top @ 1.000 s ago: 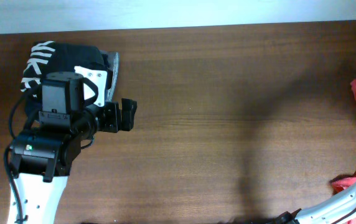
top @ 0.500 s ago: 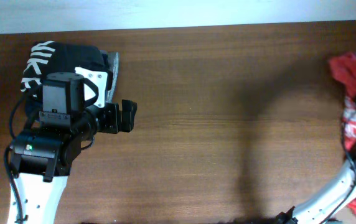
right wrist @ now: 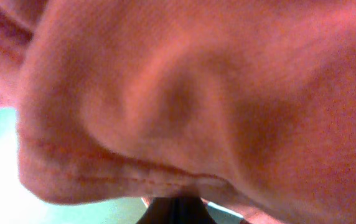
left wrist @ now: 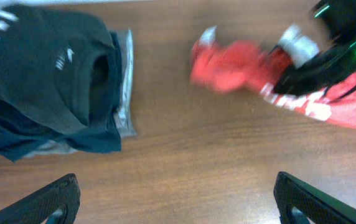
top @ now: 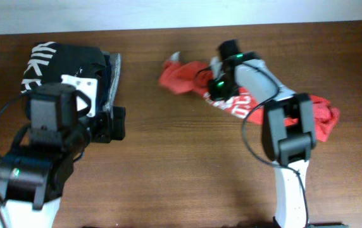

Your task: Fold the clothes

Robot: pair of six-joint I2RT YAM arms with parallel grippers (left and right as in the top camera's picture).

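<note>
Holding the T-shirt (top: 239,105) strung crosswise over the table (top: 187,171) with the right gripper (top: 215,83) seemingly clamped on bunched cloth, leaving its crumpled left end pointing toward the left gripper (top: 120,123), spread wide and empty beside the black garment (top: 67,57).

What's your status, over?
Left gripper open, empty. Right gripper in the shirt, jaws hidden by cloth. Shirt bunched centre-right, unfolded. Dark pile far left, apart from it.
</note>
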